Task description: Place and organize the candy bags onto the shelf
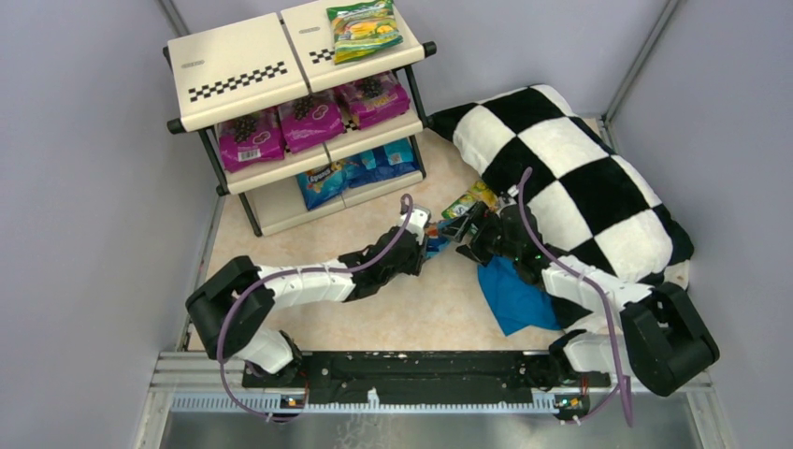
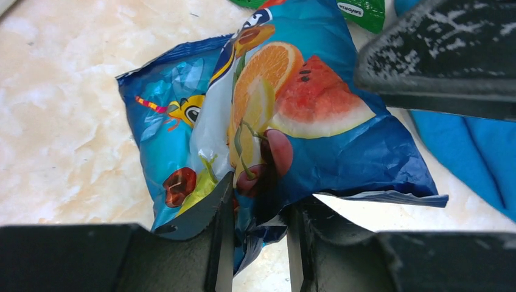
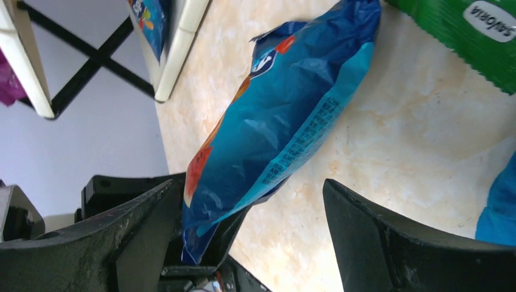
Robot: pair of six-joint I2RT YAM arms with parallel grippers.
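Observation:
A blue candy bag (image 2: 316,121) with orange and watermelon pictures hangs between the two arms over the table. My left gripper (image 2: 258,201) is shut on its lower edge. My right gripper (image 3: 251,182) stands open around the same bag (image 3: 286,115), its jaws wide and not pressing it. In the top view both grippers, left (image 1: 428,234) and right (image 1: 465,231), meet near a green candy bag (image 1: 470,199) on the table. The shelf (image 1: 243,70) holds a green bag (image 1: 363,28) on top, three purple bags (image 1: 311,120) in the middle and blue bags (image 1: 360,171) at the bottom.
A large checkered pillow (image 1: 580,178) fills the right side, close behind my right arm. A blue cloth (image 1: 514,295) lies under that arm. The right finger (image 2: 444,55) looms at the top right of the left wrist view. Grey walls enclose the table.

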